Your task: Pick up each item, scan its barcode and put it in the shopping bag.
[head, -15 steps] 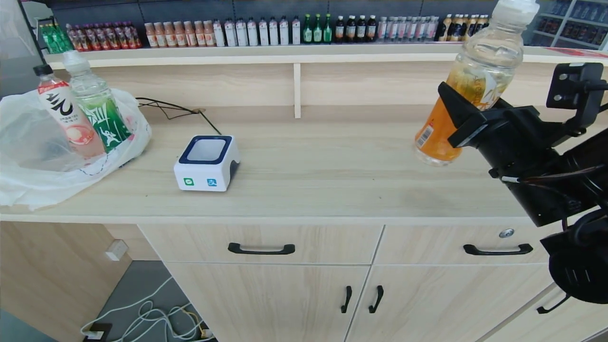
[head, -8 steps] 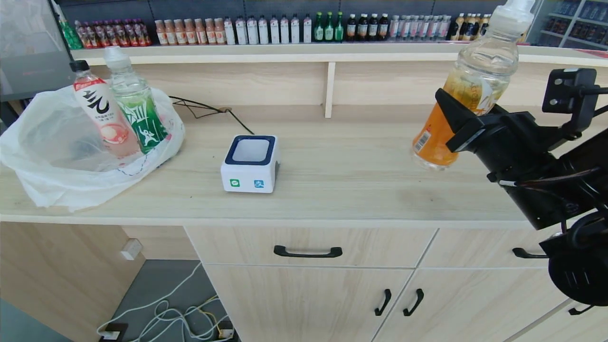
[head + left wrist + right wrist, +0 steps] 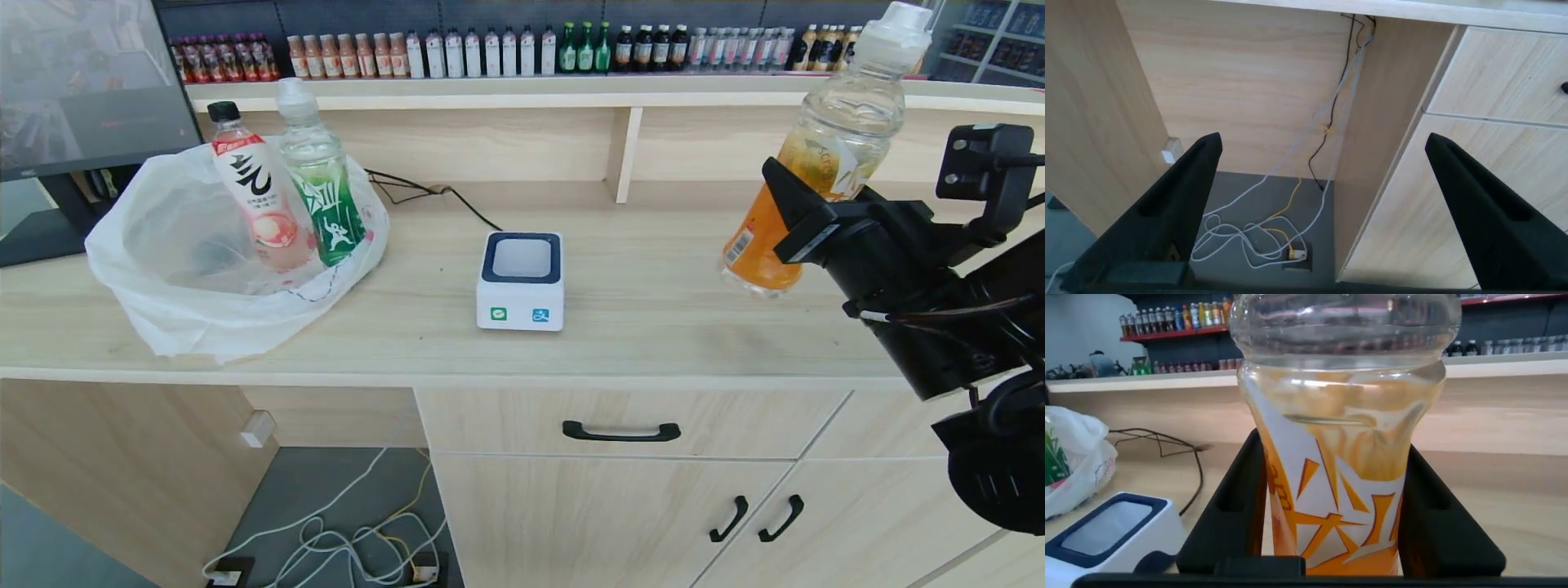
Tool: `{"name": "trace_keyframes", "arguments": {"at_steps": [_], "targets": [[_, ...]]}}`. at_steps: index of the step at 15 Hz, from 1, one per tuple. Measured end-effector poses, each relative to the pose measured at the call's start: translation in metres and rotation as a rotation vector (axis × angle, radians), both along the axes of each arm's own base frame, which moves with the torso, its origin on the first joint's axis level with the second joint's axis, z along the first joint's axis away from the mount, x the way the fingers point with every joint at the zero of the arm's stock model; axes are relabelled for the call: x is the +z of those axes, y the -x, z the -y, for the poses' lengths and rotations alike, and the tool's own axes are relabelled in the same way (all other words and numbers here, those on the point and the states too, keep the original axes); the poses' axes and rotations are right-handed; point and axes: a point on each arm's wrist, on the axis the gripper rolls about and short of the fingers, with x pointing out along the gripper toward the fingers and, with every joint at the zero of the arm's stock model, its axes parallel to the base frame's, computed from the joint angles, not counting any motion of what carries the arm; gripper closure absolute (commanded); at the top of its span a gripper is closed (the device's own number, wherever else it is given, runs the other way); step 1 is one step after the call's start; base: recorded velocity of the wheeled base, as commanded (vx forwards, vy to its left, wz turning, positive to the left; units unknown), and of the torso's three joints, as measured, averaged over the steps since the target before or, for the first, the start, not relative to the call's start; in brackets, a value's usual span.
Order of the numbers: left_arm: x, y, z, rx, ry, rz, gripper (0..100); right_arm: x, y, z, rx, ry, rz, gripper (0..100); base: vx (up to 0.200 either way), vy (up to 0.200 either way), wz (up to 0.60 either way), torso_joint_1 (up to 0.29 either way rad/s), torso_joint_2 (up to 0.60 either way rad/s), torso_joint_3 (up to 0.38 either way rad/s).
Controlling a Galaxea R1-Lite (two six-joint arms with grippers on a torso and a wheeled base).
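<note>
My right gripper (image 3: 804, 216) is shut on an orange drink bottle (image 3: 804, 175) with a white cap, held tilted above the right part of the wooden counter (image 3: 637, 318), its barcode (image 3: 738, 243) facing left. The same bottle (image 3: 1343, 465) sits between the black fingers (image 3: 1229, 514) in the right wrist view. A white barcode scanner (image 3: 521, 280) with a dark blue rim stands mid-counter, left of the bottle. A white shopping bag (image 3: 220, 253) at the left holds a pink-label bottle (image 3: 257, 200) and a green-label bottle (image 3: 322, 188). My left gripper (image 3: 1323, 212) hangs open below counter level, facing the cabinet side.
A black cable (image 3: 433, 196) runs from the scanner to the back wall. A monitor (image 3: 82, 90) stands at the far left. A raised shelf (image 3: 571, 90) with rows of bottles runs behind the counter. Drawers and cabinet doors lie below, loose cables (image 3: 343, 531) on the floor.
The head camera has panned left, so the whole scene has shifted right in the picture. The bottle stays in my right gripper, now a little closer to the scanner.
</note>
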Motion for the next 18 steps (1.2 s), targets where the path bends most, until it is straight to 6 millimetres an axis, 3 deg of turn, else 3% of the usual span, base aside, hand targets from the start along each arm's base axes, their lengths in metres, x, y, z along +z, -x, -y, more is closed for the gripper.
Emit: {"name": "trace_keyframes", "arguments": {"at_steps": [10,18], "targets": [[0.0,0.0,0.0,0.0,-0.001,0.0,0,0.005,0.025,0.002,0.021,0.011,0.013,100,0.0,0.2,0.0,0.001,0.0,0.005],[0.0,0.0,0.0,0.0,-0.004,0.0,0,0.008,0.029,0.004,0.015,0.009,0.024,100,0.0,0.0,0.0,0.0,0.0,0.0]]}}
